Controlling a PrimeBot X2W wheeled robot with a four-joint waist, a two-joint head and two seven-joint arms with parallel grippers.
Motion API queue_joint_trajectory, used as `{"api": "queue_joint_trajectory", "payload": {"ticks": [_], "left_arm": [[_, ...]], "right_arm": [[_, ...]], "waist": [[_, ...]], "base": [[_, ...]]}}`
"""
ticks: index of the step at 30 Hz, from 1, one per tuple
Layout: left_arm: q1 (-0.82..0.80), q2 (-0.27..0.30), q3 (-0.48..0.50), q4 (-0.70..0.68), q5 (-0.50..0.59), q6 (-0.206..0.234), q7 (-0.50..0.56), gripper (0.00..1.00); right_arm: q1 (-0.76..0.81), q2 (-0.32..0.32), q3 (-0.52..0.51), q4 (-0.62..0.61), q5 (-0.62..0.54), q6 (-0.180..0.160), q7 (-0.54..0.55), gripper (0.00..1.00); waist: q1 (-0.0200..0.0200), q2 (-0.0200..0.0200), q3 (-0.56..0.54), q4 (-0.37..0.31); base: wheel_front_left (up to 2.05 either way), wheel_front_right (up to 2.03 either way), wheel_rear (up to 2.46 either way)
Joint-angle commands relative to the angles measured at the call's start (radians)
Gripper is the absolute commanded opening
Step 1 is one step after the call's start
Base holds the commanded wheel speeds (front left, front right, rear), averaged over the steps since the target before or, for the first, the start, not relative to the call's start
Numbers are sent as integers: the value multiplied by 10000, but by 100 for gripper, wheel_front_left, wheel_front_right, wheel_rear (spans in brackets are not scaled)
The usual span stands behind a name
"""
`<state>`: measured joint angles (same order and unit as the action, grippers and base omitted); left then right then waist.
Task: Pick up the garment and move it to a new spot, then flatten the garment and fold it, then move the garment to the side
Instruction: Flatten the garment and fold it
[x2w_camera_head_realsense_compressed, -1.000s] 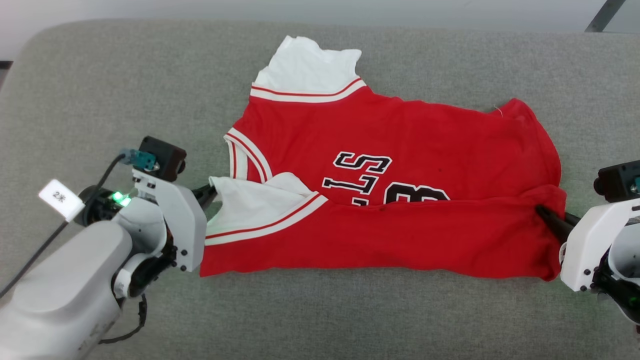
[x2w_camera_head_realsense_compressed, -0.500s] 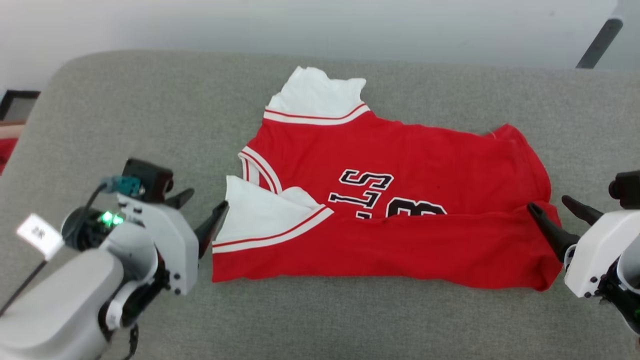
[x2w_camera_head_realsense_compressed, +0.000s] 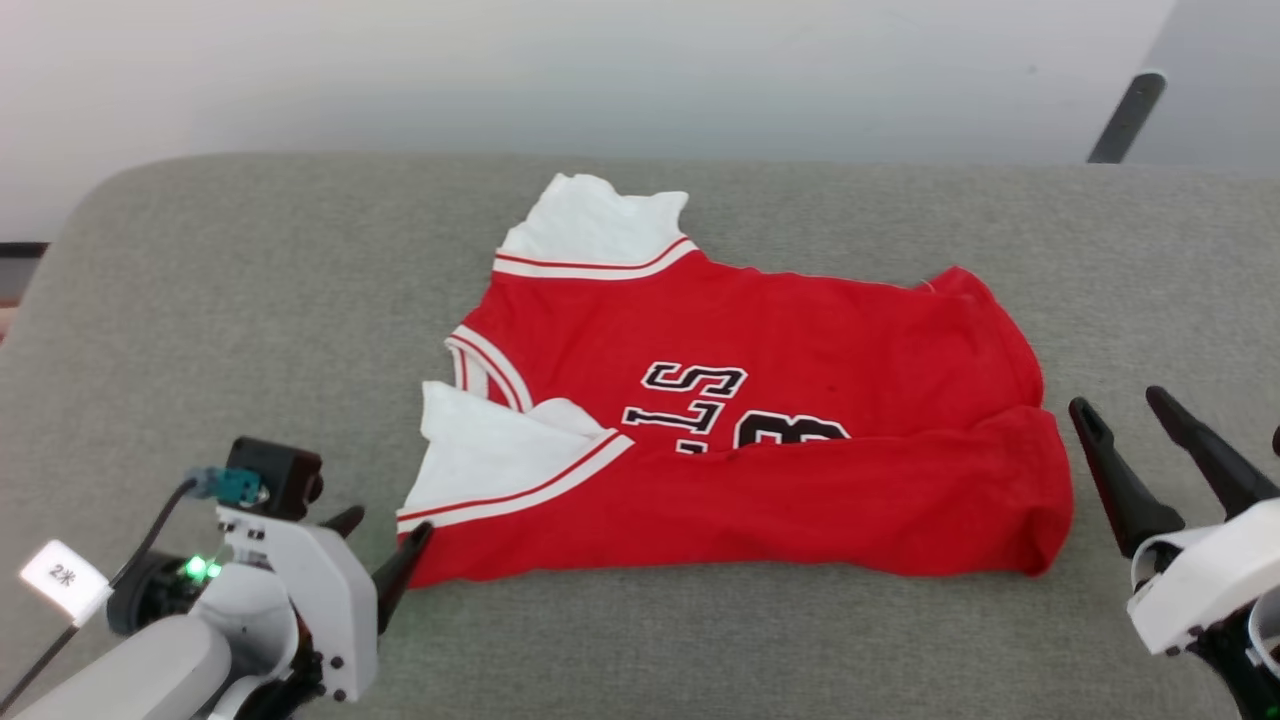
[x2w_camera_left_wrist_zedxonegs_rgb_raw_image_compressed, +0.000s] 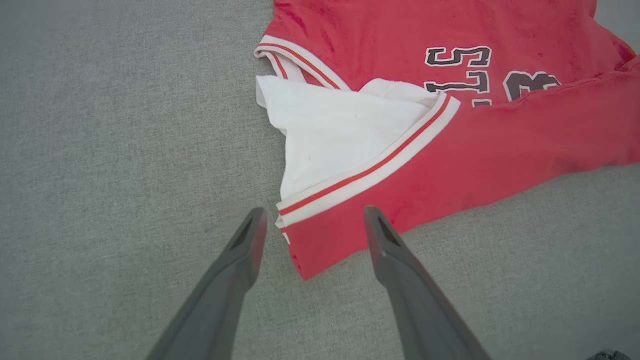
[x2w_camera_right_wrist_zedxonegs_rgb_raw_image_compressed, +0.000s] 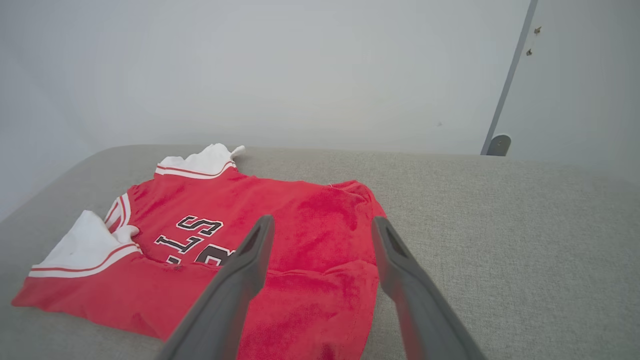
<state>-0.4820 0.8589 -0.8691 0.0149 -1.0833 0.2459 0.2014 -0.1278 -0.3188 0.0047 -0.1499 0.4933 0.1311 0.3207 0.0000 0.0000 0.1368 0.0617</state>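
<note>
Across the middle of the grey pad (x2w_camera_head_realsense_compressed: 250, 300) lies one garment (x2w_camera_head_realsense_compressed: 800, 500), folded lengthwise, its white sleeve near the far edge and bare pad open toward both ends. Two grippers flank it: the left gripper (x2w_camera_head_realsense_compressed: 388, 522) at its near left corner, the right gripper (x2w_camera_head_realsense_compressed: 1117, 400) just off its right edge, both with jaws wide and empty.

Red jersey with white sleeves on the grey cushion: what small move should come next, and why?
Probably reach both open hands, left hand and right hand, to the far edge of the red white-sleeved jersey. Its near edge is already folded over the lettering, while the far white sleeve lies unfolded, and neither hand holds cloth.
</note>
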Motion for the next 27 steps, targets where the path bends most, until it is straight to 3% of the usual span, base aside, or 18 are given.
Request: {"api": "queue_joint_trajectory", "payload": {"ticks": [1, 8, 18, 19, 20, 21, 22, 27], "left_arm": [[157, 82, 13, 61, -73, 84, 32, 100], [335, -42, 11, 609, -542, 54, 351, 100], [191, -681, 10, 1913, -1373, -147, 1115, 100], [163, -733, -28, 2067, -1372, -230, 1177, 74], [143, -813, -39, 2204, -1424, -284, 1199, 55], [126, -916, -31, 2340, -1518, -372, 1236, 55], [91, -1016, -21, 2417, -1556, -496, 1207, 0], [0, -1291, 13, 2797, -1701, -840, 1151, 0]], "right_arm": [[205, 139, -77, -192, -39, -6, -72, 100], [943, 749, -458, -932, -226, -6, 141, 100], [1521, 1267, -757, -1236, -293, -6, 680, 100], [1559, 1314, -773, -1249, -269, -6, 748, 100], [1615, 1352, -787, -1265, -258, -6, 838, 100], [1652, 1371, -780, -1265, -238, -6, 934, 100], [1643, 1394, -781, -1280, -224, -6, 1037, 100], [1516, 1381, -754, -1342, -318, -6, 1127, 100]], "waist": [[0, 0, 26, -210], [0, 0, 261, -734], [0, 0, 581, -1161], [0, 0, 598, -1185], [0, 0, 613, -1213], [0, 0, 625, -1230], [0, 0, 640, -1241], [0, 0, 686, -1177]], "base": [[0, 0, 0], [0, 0, 0], [0, 0, 0], [0, 0, 0], [0, 0, 0], [0, 0, 0], [0, 0, 0], [0, 0, 0]]}}
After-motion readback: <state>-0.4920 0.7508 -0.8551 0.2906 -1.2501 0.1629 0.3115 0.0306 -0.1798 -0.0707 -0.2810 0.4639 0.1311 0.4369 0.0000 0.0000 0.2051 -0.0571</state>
